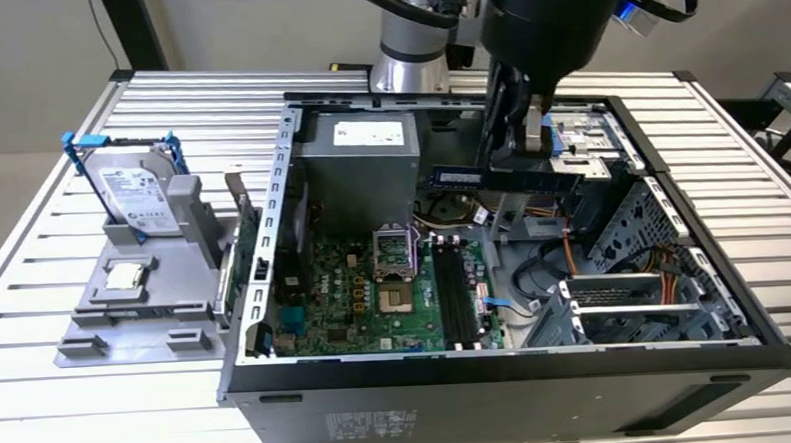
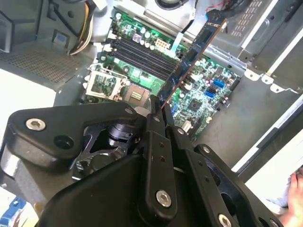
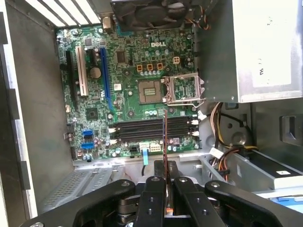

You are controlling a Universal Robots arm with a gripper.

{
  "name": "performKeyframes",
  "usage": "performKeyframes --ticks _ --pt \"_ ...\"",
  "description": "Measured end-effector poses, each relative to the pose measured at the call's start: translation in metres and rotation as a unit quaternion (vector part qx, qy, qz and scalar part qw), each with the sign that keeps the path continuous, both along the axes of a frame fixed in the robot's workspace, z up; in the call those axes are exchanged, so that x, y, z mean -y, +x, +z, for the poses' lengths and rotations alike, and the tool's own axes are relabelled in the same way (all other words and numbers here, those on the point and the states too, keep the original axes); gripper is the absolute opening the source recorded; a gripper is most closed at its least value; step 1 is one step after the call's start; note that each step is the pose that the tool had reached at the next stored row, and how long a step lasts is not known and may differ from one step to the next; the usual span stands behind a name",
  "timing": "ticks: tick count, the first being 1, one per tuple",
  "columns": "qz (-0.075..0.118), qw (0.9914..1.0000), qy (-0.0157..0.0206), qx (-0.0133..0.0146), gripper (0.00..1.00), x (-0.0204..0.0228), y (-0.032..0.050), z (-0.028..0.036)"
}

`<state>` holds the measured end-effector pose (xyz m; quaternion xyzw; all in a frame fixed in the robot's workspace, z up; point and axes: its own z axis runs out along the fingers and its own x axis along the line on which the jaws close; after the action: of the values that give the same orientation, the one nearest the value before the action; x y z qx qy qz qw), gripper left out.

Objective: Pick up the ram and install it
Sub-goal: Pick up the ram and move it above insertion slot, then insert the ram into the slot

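The ram (image 1: 501,180) is a dark-blue stick held level above the open computer case (image 1: 270,247), over its back middle. My gripper (image 1: 517,164) is shut on it from above. In the second wrist view the ram (image 2: 191,59) juts out from my gripper (image 2: 156,108) across the green motherboard (image 2: 208,94). In the first wrist view I see the ram (image 3: 164,135) edge-on, rising from my gripper (image 3: 165,166) and crossing the black memory slots (image 3: 142,130). Those slots (image 1: 455,299) lie lower in the case, toward its front, well below the stick.
A silver hard drive in a blue frame (image 1: 141,198) stands on a grey fixture (image 1: 138,293) at the exterior view's left. Inside the case are the grey power supply (image 1: 356,158), the open CPU socket (image 1: 390,254), cables (image 1: 558,269) and a drive cage (image 1: 633,306). A person's hand (image 2: 296,198) is in the second wrist view.
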<state>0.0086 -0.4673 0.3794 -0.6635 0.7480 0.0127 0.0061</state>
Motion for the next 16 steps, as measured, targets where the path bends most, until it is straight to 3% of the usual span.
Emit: performKeyframes --ticks 9,16 --pt "0.0 1.0 0.0001 0.0 0.0 -0.0143 0.0045 0.0" --pt "0.0 1.0 0.0 -0.0004 0.0 -0.0149 0.0087 0.0"
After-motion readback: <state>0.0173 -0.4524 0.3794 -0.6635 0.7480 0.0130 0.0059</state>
